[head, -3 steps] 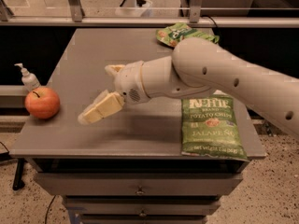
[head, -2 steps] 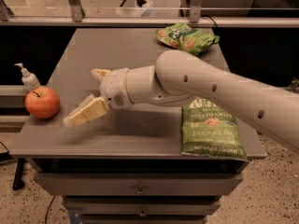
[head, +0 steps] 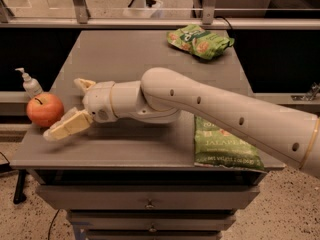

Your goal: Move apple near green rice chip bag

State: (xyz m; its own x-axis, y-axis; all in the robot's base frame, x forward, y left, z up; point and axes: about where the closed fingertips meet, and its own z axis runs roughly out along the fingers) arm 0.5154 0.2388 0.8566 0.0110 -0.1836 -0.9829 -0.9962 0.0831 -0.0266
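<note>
The apple (head: 45, 109), round and red-orange with a short dark stem, sits at the left edge of the grey table (head: 135, 54). My gripper (head: 65, 108) is right beside it on its right, low over the table. It is open, with one cream finger (head: 67, 125) below and in front of the apple and the other (head: 84, 83) farther back, still to the apple's right. The apple is not held. The green rice chip bag (head: 199, 40) lies at the far right of the table.
A green jalapeno chip bag (head: 225, 146) lies at the front right, partly under my arm. A soap pump bottle (head: 31, 84) stands just off the table's left edge behind the apple. Drawers sit below the table top, and a rail runs behind it.
My gripper has moved left across the table and now sits beside the apple. The apple and both bags have not moved.
</note>
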